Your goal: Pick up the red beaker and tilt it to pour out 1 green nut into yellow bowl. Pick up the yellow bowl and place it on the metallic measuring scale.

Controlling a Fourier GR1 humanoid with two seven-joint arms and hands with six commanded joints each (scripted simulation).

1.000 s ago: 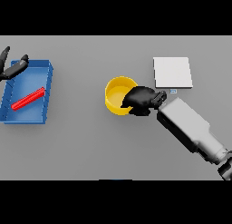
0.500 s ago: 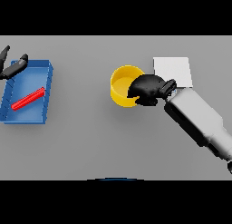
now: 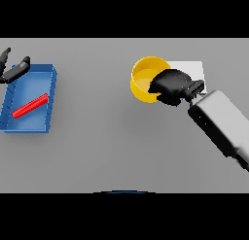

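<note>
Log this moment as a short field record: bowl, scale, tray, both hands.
yellow bowl: held at its right rim, just left of the scale, overlapping its left edge in the head view
metallic measuring scale: pale square plate, partly hidden by the right hand
right hand: fingers curled round the bowl's rim
blue tray: far left, holds the red beaker lying on its side
left hand: at the tray's upper left corner, fingers spread, holding nothing
</note>
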